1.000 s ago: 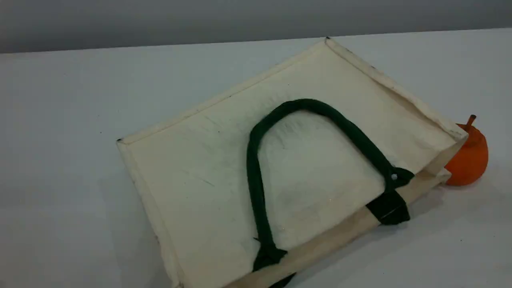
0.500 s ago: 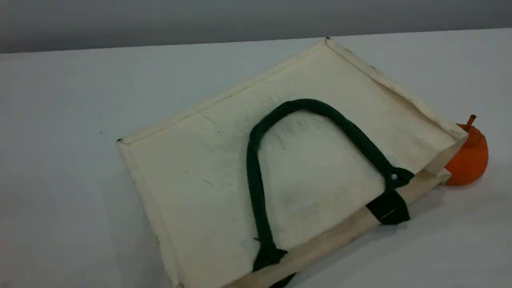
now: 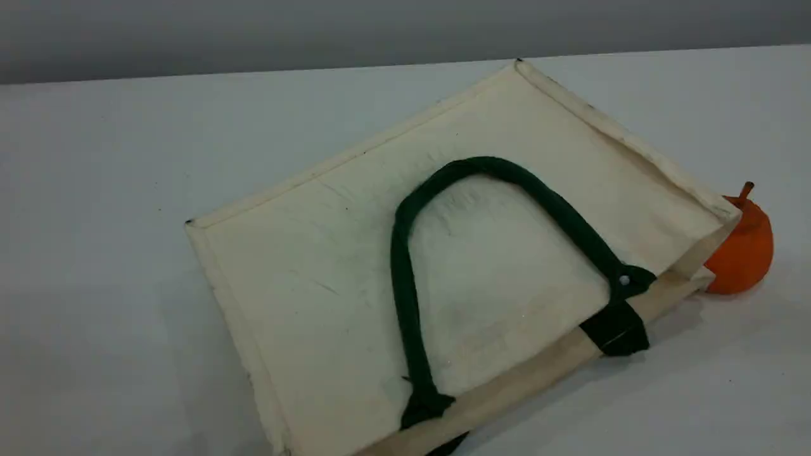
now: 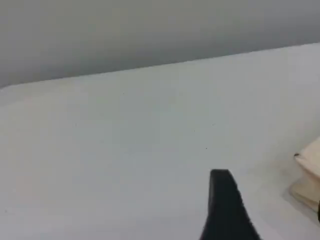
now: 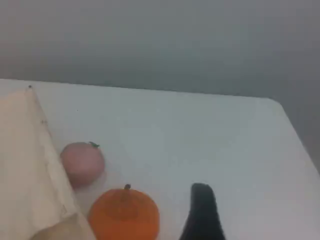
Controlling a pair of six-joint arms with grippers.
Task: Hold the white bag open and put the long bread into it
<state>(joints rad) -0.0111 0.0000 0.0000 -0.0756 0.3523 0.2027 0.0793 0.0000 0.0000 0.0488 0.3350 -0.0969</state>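
Note:
The white bag [image 3: 317, 272] lies flat on the table, its dark green rope handle [image 3: 400, 266] folded back over its upper face and its mouth edge toward the lower right. The long bread is out of view. Neither gripper shows in the scene view. In the left wrist view one dark fingertip [image 4: 222, 200] hangs over bare table, with a corner of the bag [image 4: 310, 175] at the right edge. The right wrist view has one dark fingertip [image 5: 202, 210] over the table, right of the bag [image 5: 25, 165], with nothing at it.
A round orange fruit with a stem [image 3: 741, 250] sits against the bag's right corner, the same orange fruit [image 5: 125, 215] near my right fingertip. A pinkish round fruit [image 5: 82, 164] lies behind it. The table's far edge [image 3: 253, 71] meets a grey wall.

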